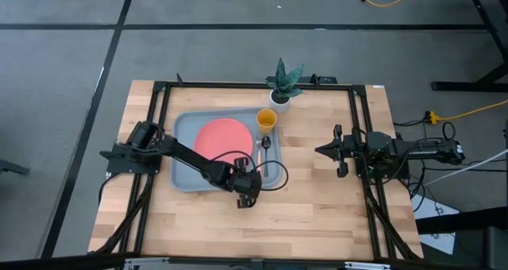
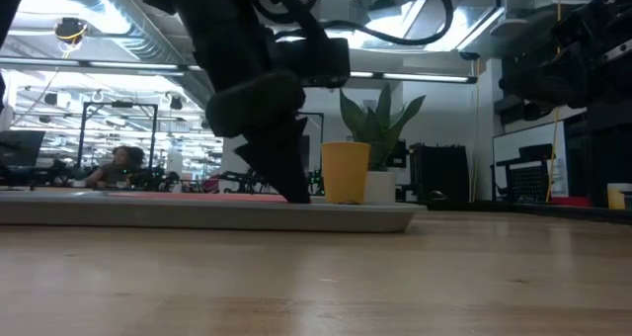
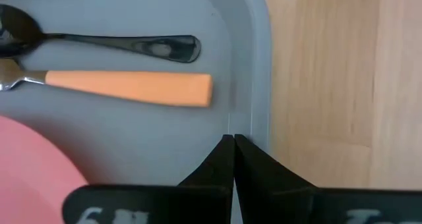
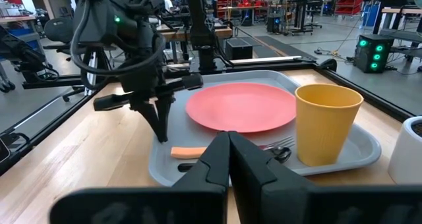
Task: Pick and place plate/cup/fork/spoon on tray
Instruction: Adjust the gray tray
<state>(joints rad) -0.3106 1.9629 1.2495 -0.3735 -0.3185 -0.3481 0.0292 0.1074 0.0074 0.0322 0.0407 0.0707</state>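
The grey-blue tray [image 1: 184,173] lies on the table. On it are the coral plate [image 1: 221,139], the yellow cup [image 1: 267,119] at its far right corner, and the dark spoon [image 3: 119,43] beside the orange-handled fork [image 3: 132,89], both along its right side. My left gripper [image 3: 232,145] is shut and empty. It points down at the tray's near rim [image 3: 254,85], just beyond the fork handle's end; it also shows in the right wrist view [image 4: 160,135]. My right gripper [image 1: 319,150] is shut and empty above the bare table, right of the tray. My left gripper's shut fingertips [image 4: 158,128] stand at the inner side of the tray's near rim, pointing down from above. I cannot tell whether they touch the tray.
A white pot with a green plant [image 1: 283,86] stands at the table's far edge, just behind the cup. Bare wood lies near and right of the tray [image 1: 317,198]. Dark frame rails [image 1: 359,135] run along the table's left and right sides.
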